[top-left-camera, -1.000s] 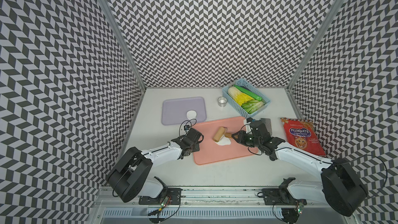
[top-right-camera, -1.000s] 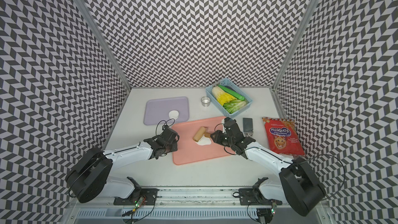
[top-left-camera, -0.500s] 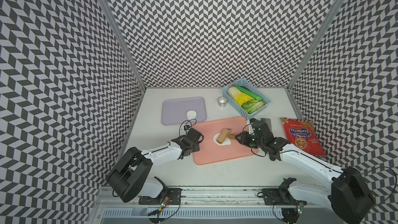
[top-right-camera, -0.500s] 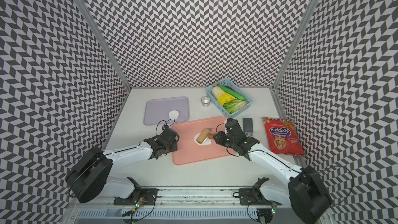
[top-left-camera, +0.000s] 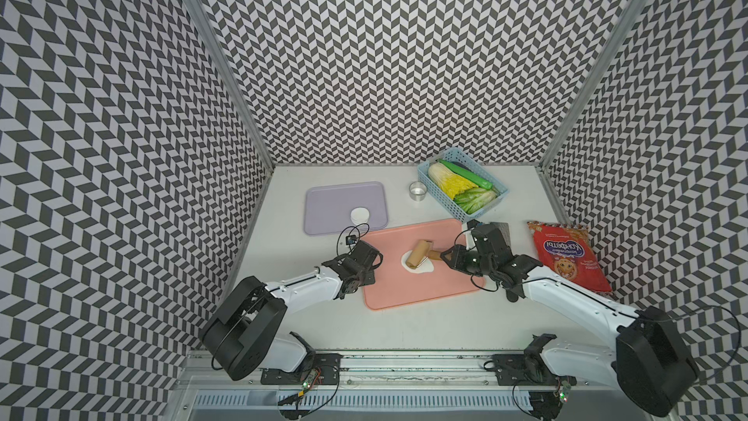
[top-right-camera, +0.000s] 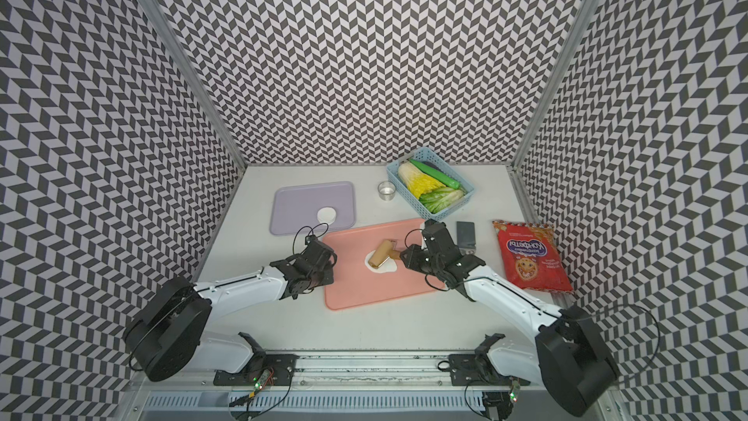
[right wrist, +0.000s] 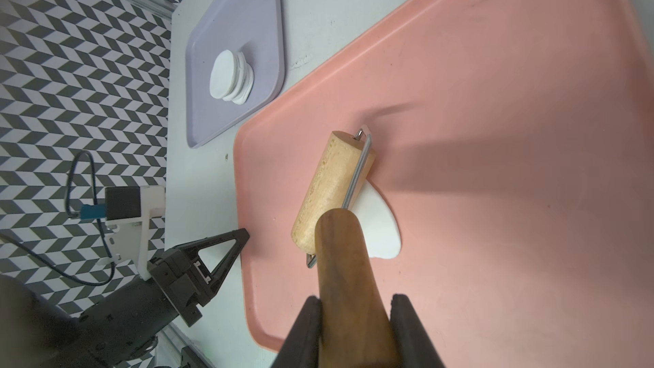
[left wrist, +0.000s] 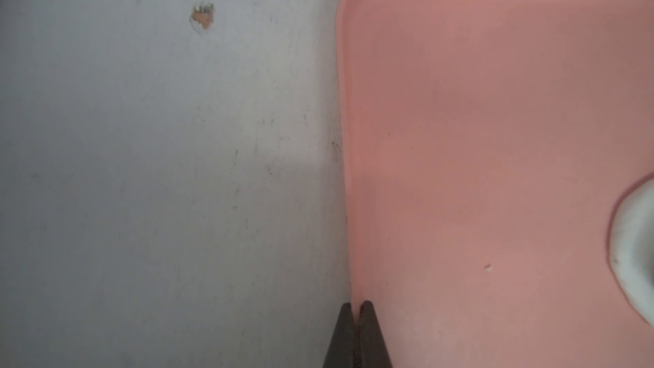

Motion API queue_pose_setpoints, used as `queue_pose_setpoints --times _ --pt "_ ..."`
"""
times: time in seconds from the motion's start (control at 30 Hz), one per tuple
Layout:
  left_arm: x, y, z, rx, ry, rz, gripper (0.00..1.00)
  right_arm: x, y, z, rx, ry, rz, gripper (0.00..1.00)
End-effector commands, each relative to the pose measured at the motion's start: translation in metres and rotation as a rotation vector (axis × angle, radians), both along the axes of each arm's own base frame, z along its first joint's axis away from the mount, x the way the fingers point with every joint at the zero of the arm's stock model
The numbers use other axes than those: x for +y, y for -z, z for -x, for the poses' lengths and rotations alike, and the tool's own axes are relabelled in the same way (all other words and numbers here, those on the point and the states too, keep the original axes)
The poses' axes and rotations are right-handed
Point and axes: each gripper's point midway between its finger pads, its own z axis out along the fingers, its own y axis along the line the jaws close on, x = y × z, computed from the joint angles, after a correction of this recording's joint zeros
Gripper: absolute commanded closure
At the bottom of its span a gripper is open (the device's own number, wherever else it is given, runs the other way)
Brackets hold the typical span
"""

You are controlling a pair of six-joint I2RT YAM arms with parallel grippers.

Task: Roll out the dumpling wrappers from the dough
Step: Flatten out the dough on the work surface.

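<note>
Rolling | right gripper (right wrist: 355,309) gripping wooden roller (right wrist: 329,189) dragged it over white dough (right wrist: 380,228) mid pink plastic tray (right wrist: 495,136), thinning it | left gripper (left wrist: 356,307) pinched tray rim.

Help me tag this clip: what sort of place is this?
Probably a lab booth staged as a kitchen: chevron walls, two robot arms, dough under a roller on a pink board.

- Pink board (top-left-camera: 421,289) lies mid-table, wooden roller (top-left-camera: 419,260) upon it.
- Purple tray (top-left-camera: 336,204) sits just behind, leftward.
- Metal cup (top-left-camera: 418,191) stands beside blue basket (top-left-camera: 441,196) of vegetables (top-left-camera: 455,185).
- Red snack bag (top-left-camera: 568,257) lies flat, rightward.
</note>
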Motion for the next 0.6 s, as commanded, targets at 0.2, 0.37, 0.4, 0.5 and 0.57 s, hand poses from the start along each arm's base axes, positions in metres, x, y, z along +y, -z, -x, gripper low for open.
queue_pose_setpoints --times 0.2,0.37,0.4,0.5,0.57 --pt "-0.003 0.009 0.014 0.056 0.072 -0.035 1.00 -0.068 0.113 0.066 0.350 0.040 0.382 1.00" --pt "-0.002 0.010 0.014 0.060 0.072 -0.039 1.00 -0.050 0.074 0.044 0.264 0.048 0.308 1.00" --pt "-0.001 0.009 0.014 0.058 0.071 -0.041 1.00 -0.048 0.061 0.042 0.243 0.048 0.292 1.00" --pt "0.000 0.009 0.014 0.054 0.067 -0.044 1.00 -0.046 0.030 0.042 0.203 0.032 0.256 1.00" --pt "-0.001 0.008 0.013 0.053 0.066 -0.041 1.00 -0.046 0.018 0.049 0.193 0.011 0.237 1.00"
